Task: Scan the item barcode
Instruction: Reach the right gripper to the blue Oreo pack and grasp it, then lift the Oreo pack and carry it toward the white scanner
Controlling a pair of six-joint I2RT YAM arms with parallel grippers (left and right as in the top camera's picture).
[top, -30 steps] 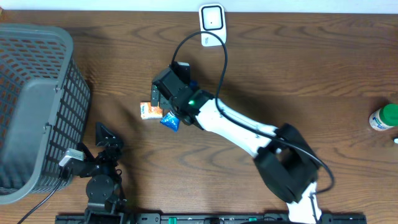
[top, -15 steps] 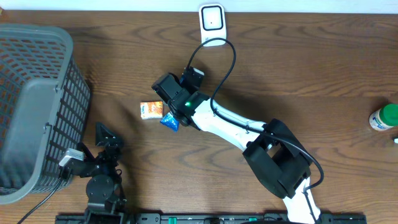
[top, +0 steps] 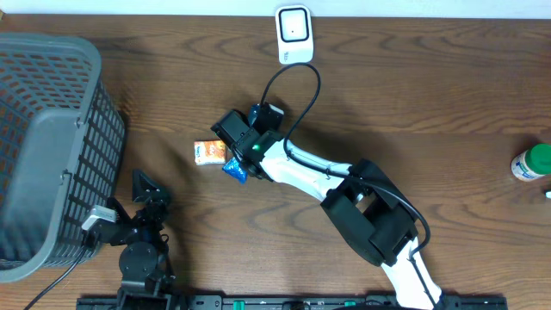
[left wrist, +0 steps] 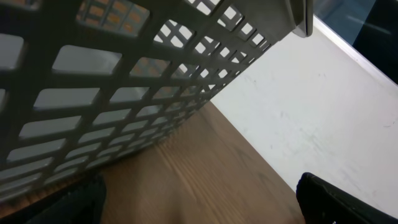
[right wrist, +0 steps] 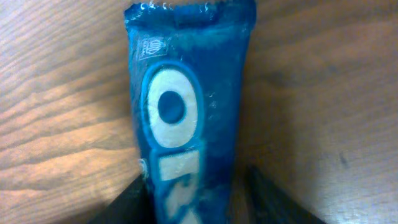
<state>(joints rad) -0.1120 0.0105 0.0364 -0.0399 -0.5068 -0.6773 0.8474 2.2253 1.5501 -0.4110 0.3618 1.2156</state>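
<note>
Lower left: left gripper (top: 146, 202), jaws wide, empty, near the basket (top: 52, 146).
Centre: right gripper (right wrist: 196, 199) partly closed astride blue packet (right wrist: 186, 112) flat on table (top: 430, 95); firm hold unclear.
Orange packet (top: 208, 152) just left.
Top centre: scanner (top: 294, 33), well apart.

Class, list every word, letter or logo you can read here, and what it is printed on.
"OR": white letters on the blue packet, the rest cut off by the frame edge.
Small emblem at its top: too small to read.
Overhead, the orange packet and bottle label: blurred, unreadable.
</note>
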